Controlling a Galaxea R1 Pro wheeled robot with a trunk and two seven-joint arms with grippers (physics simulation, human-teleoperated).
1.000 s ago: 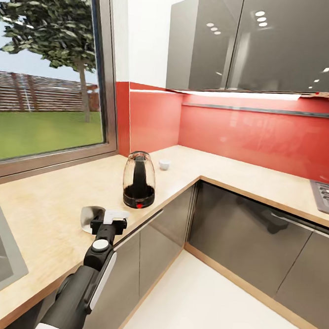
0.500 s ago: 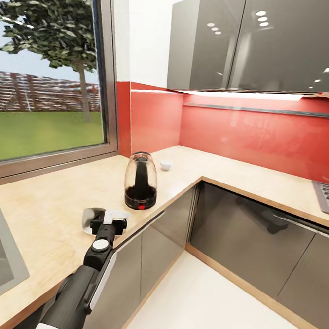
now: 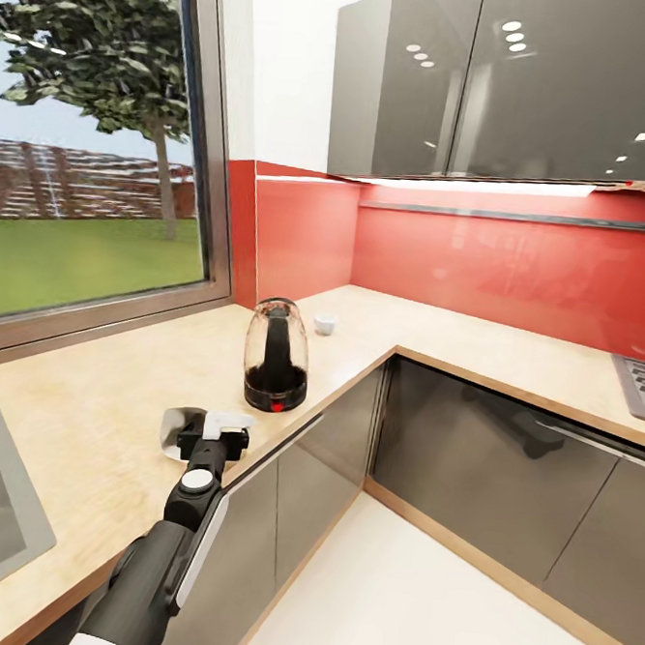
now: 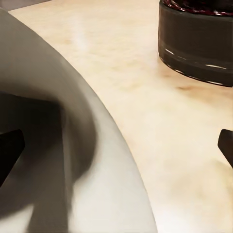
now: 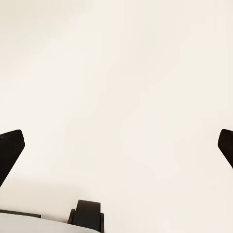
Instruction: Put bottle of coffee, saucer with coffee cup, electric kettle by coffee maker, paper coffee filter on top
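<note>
Almost nothing has changed in the last second. The whole head view slid a little to one side, so it is the camera that moved, not the things. The left gripper (image 3: 215, 429) stays low over the countertop (image 3: 83, 410), at the right edge of the saucer (image 3: 177, 426), exactly as before.

In the left wrist view its two fingertips stand wide apart, so this pincer is released. The saucer (image 4: 111, 194) lies flat on the wood beside them and is not grasped.

Behind the saucer, but not touching it, stands a glass appliance with a dark base (image 3: 276, 356); I cannot tell if it is the coffee maker or the kettle. The small white cup (image 3: 323, 323) sits further back, near the corner of the counter.

The right gripper (image 5: 116, 145) is also released and hangs over a pale surface, holding nothing.

For the task, I think the saucer is already placed near the appliance. The cup is not yet on it, so that is probably the next thing to fetch.
</note>
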